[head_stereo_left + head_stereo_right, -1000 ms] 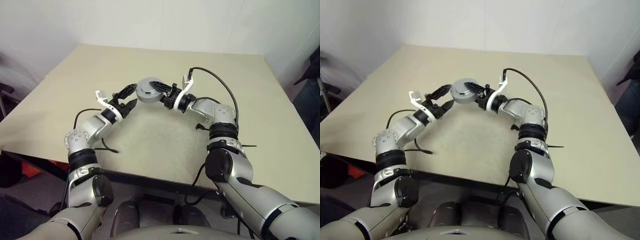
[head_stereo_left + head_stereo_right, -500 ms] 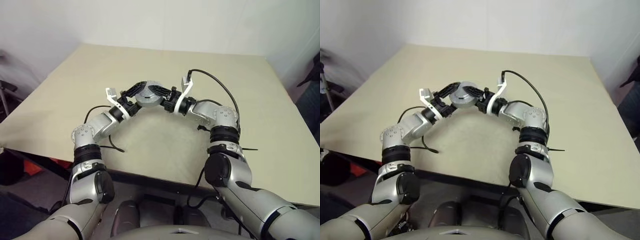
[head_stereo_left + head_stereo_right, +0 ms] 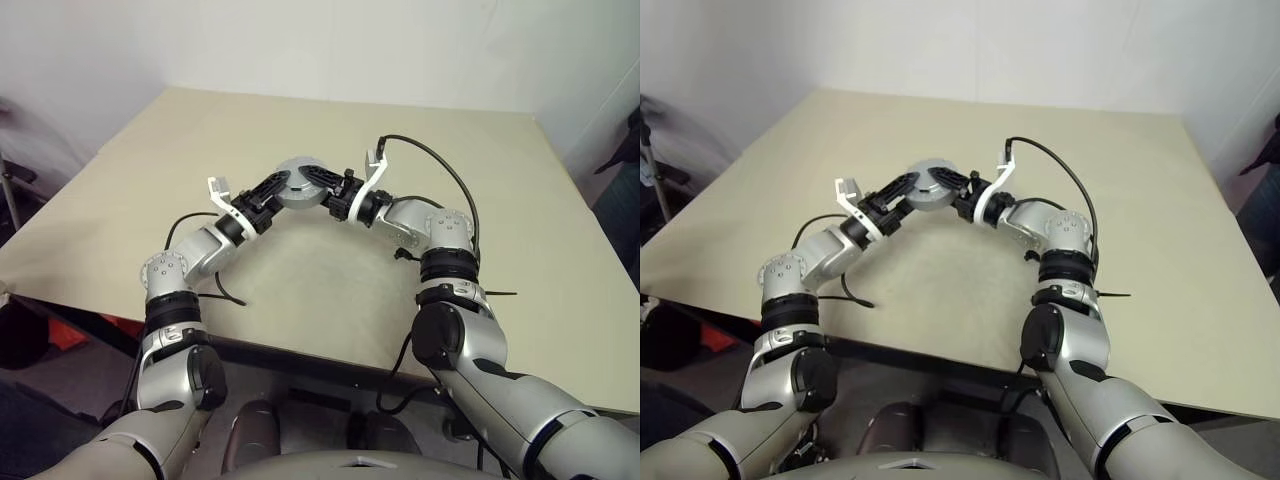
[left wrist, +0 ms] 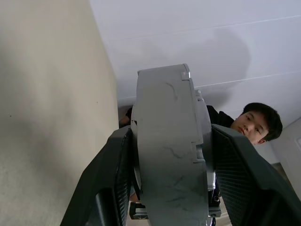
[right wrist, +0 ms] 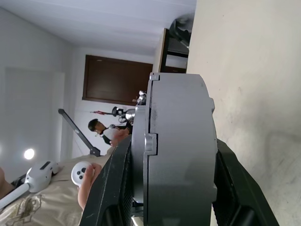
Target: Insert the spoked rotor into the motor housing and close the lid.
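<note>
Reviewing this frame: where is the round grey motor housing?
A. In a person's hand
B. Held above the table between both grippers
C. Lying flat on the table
B: the motor housing sits between the left gripper and right gripper, above the table.

Both arms reach in over the desk's middle, elbows out; left tool (image 3: 283,186) and right tool (image 3: 322,182) meet tip to tip, each clamped on the grey housing (image 3: 298,180) between them.
</note>
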### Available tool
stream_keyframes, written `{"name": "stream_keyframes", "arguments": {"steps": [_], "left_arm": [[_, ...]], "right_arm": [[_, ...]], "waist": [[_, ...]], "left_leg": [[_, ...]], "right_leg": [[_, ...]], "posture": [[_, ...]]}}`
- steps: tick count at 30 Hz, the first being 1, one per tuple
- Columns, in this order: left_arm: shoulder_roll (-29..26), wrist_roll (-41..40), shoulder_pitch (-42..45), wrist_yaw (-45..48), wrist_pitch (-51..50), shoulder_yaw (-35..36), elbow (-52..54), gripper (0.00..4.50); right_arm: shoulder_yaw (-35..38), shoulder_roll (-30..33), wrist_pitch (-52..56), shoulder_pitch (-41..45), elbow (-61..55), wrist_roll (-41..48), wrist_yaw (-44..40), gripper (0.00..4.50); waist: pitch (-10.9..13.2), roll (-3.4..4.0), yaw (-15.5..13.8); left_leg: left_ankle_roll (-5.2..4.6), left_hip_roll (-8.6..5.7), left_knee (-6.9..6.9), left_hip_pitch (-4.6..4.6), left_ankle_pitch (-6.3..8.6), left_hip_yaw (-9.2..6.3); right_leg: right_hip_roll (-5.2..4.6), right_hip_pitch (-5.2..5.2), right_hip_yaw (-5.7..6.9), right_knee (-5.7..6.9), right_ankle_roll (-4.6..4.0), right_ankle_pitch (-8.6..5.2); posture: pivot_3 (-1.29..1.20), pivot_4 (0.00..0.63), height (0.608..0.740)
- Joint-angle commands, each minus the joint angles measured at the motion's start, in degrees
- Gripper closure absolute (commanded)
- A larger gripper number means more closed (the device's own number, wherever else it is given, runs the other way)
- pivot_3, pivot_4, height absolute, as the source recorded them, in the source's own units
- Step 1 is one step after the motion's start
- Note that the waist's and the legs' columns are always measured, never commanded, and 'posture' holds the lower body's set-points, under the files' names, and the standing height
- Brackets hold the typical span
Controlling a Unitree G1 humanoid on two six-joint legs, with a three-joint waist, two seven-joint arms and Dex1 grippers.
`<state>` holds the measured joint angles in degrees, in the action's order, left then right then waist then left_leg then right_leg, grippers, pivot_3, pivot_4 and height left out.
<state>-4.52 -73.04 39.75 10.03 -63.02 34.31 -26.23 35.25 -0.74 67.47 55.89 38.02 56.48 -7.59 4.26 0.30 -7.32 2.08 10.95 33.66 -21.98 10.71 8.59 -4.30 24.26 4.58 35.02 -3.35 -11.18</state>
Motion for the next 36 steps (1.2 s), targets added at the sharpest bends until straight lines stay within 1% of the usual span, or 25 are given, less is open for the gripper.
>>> {"name": "stream_keyframes", "arguments": {"steps": [1, 3, 4, 6, 7, 11, 13, 15, 20, 23, 29, 36], "left_arm": [[-0.38, -2.36, 0.71, 1.18, 0.25, 0.08, 3.46, 2.39], [-0.4, -2.37, 0.73, 1.0, 0.54, 0.22, 3.32, 2.39], [-0.41, -2.41, 0.72, 1.04, 0.65, 0.23, 3.37, 2.39], [-0.51, -2.49, 0.73, 1.1, 0.93, 0.22, 3.33, 2.39], [-0.53, -2.59, 0.77, 1.06, 1.17, 0.3, 3.24, 2.39], [-0.63, -2.22, 0.71, 0.89, 2.17, 0.25, 3.13, 2.39], [-0.68, -2.2, 0.55, 0.93, 2.47, 0.18, 3.22, 2.39], [-0.81, -0.57, -0.14, 1.2, 5.06, 0.06, 4.23, 2.39], [-1.91, 7.26, -2.97, -1.65, 19.1, 2.19, 5.01, 2.39], [-3.1, 8.1, -5.85, -3.78, 23.17, 4.63, 6.12, 2.39], [-3.98, 8.54, -9.44, -8.46, 25.25, 6.15, 8.28, 2.39], [-3.74, 8.53, -11.05, -9.61, 26.48, 5.95, 9.71, 2.39]], "right_arm": [[-0.16, 0.94, -2.02, 2.27, -1.74, 0.87, -0.71, 2.39], [-0.98, 1.15, -2.73, 2.03, -2.01, 0.13, -1.49, 2.39], [-2.08, 1.26, -3.42, 1.5, -3.08, -0.34, -3.36, 2.39], [-2.59, 1.25, -4.09, 1.25, -3.17, -0.58, -3.85, 1.71], [-3.27, 1.32, -4.77, 1.08, -3.52, -0.96, -4.56, 1.48], [-4.57, 1.3, -9.52, 1.03, -3.86, -3.47, -4.14, 0.12], [-4.98, 1.26, -12.59, 1.01, -3.36, -4.92, -3.62, 0.12], [-5.32, 1.31, -15.51, 0.92, -2.42, -6.47, -2.96, 0.12], [-4.78, 1.91, -20.28, 1.03, 0.93, -8.87, -0.62, 0.12], [-4.19, 2.36, -20.79, 1.02, 1.85, -8.82, -0.43, 0.12], [-4.58, 2.81, -20.44, 1.1, 2.44, -8.93, -0.84, 0.12], [-5.22, 2.6, -20.5, 1.56, 3.45, -9.14, -1.25, 0.12]], "waist": [[0.0, 0.0, 0.0], [0.0, 0.0, 0.0], [0.0, 0.0, 0.0], [0.0, 0.0, -0.01], [0.0, 0.0, -0.03], [0.0, 0.0, -0.03], [0.0, 0.0, -0.03], [0.0, 0.0, -0.01], [0.0, 0.0, 0.31], [0.0, 0.0, 0.54], [0.01, -0.03, -0.18], [0.01, -0.07, -0.07]], "left_leg": [[0.0, 0.0, 0.02, 0.0, 0.0, 0.0], [0.0, 0.01, 0.11, 0.0, 0.0, -0.01], [0.0, 0.01, 0.15, 0.0, 0.0, -0.01], [-0.01, 0.04, 0.27, -0.01, 0.01, -0.02], [-0.01, 0.05, 0.32, -0.01, 0.01, -0.02], [-0.01, 0.06, 0.52, -0.01, 0.02, -0.03], [-0.01, 0.07, 0.56, 0.0, 0.02, -0.03], [0.0, 0.08, 0.58, 0.01, 0.01, -0.03], [-0.01, 0.07, 0.58, 0.02, 0.01, -0.03], [-0.01, 0.07, 0.56, 0.03, 0.02, -0.03], [-0.05, 0.08, 0.58, -0.05, 0.05, -0.06], [-0.04, 0.06, 0.69, 0.03, 0.04, -0.06]], "right_leg": [[0.0, 0.0, 0.0, 0.02, 0.0, 0.0], [0.0, 0.0, 0.0, 0.09, 0.0, 0.0], [0.0, 0.0, 0.0, 0.14, 0.0, 0.0], [0.0, 0.0, 0.0, 0.23, 0.0, -0.01], [0.0, -0.01, 0.0, 0.28, 0.0, -0.01], [-0.01, -0.03, -0.01, 0.43, 0.0, -0.01], [-0.01, -0.03, -0.02, 0.49, -0.01, -0.01], [-0.01, -0.03, -0.02, 0.52, -0.01, -0.01], [0.0, -0.03, -0.03, 0.53, 0.0, -0.01], [0.01, -0.02, -0.03, 0.5, 0.01, -0.01], [0.0, -0.03, -0.01, 0.46, 0.03, -0.02], [-0.05, -0.14, -0.04, 0.51, -0.03, -0.05]], "posture": [[0.0, 0.0, 0.74], [0.0, 0.0, 0.74], [0.0, 0.0, 0.74], [0.0, 0.0, 0.74], [0.0, 0.0, 0.74], [0.0, 0.0, 0.74], [0.0, 0.0, 0.74], [0.0, 0.0, 0.74], [0.0, 0.0, 0.74], [0.0, 0.0, 0.74], [0.0, 0.0, 0.74], [0.0, 0.0, 0.74]]}}
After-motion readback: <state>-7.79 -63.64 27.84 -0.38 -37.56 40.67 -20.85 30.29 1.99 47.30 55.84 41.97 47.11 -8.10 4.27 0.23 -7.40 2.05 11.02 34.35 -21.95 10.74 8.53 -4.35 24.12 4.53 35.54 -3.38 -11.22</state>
